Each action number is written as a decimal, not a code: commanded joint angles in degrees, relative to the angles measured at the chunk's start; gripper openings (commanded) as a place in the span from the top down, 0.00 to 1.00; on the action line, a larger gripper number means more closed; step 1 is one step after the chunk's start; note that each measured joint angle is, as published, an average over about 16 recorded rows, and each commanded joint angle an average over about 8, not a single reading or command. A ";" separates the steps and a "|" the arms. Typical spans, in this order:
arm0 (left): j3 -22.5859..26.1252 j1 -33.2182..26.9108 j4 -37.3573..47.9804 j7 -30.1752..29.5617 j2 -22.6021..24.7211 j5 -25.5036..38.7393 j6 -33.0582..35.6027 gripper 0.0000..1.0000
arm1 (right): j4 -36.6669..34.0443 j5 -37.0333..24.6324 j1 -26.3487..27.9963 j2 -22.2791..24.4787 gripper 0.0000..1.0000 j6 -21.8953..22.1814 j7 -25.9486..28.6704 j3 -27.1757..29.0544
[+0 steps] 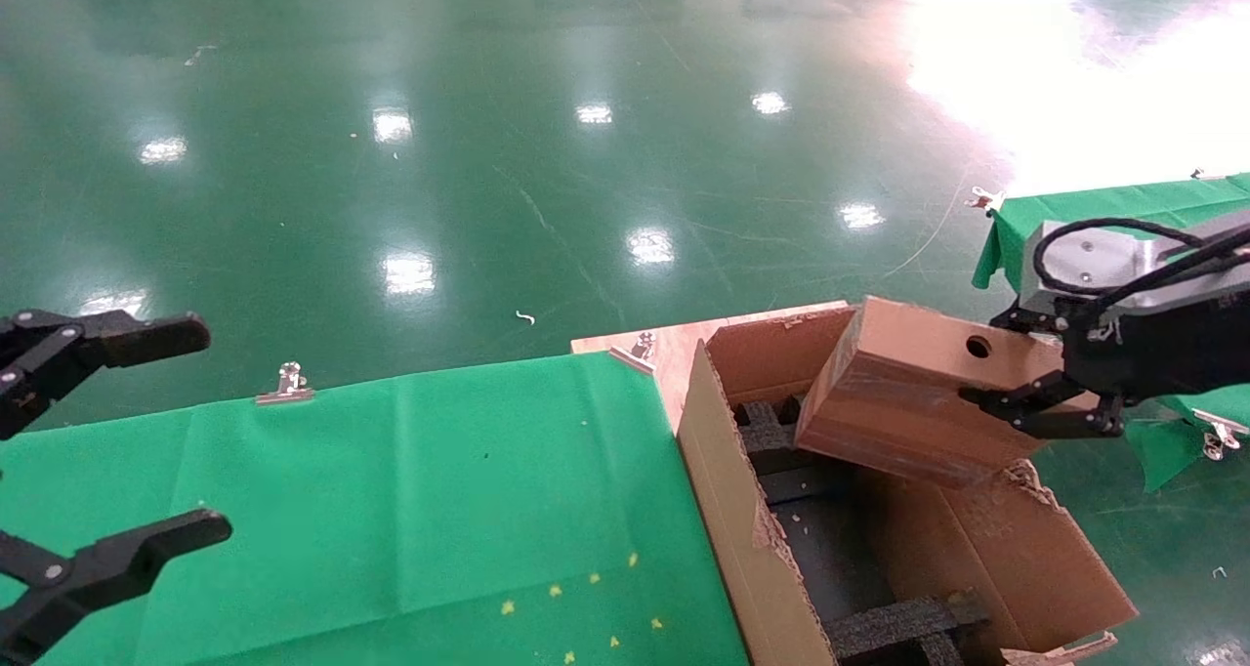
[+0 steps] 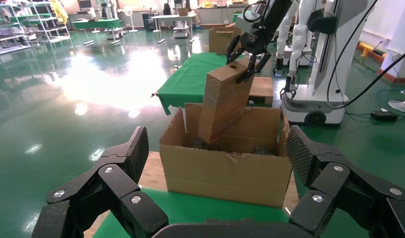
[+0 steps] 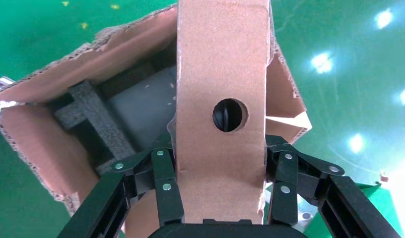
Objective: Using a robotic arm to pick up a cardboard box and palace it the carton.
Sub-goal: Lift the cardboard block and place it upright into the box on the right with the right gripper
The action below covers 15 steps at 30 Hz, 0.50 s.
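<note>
My right gripper is shut on the small brown cardboard box, which has a round hole. It holds the box tilted over the open carton, the low end dipping inside. Black foam inserts line the carton's floor. In the right wrist view my fingers clamp both sides of the box above the carton. The left wrist view shows the box leaning into the carton under the right gripper. My left gripper is open and empty at the far left.
The carton stands on a wooden board beside a green cloth-covered table held with metal clips. A second green-covered table lies behind the right arm. Shiny green floor surrounds everything. Another white robot stands beyond the carton.
</note>
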 commanded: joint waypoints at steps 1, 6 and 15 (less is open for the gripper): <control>0.00 0.00 0.00 0.00 0.00 -0.01 0.00 0.00 | 0.46 0.45 0.25 0.45 1.00 -0.06 0.13 -0.37; 0.00 0.01 0.00 0.00 0.00 -0.01 -0.01 0.00 | -0.11 0.82 -1.35 0.83 1.00 2.40 3.84 -1.18; 0.00 0.01 0.00 0.00 0.00 -0.01 -0.01 0.00 | 1.87 -2.49 -7.76 2.59 1.00 11.34 24.48 -4.66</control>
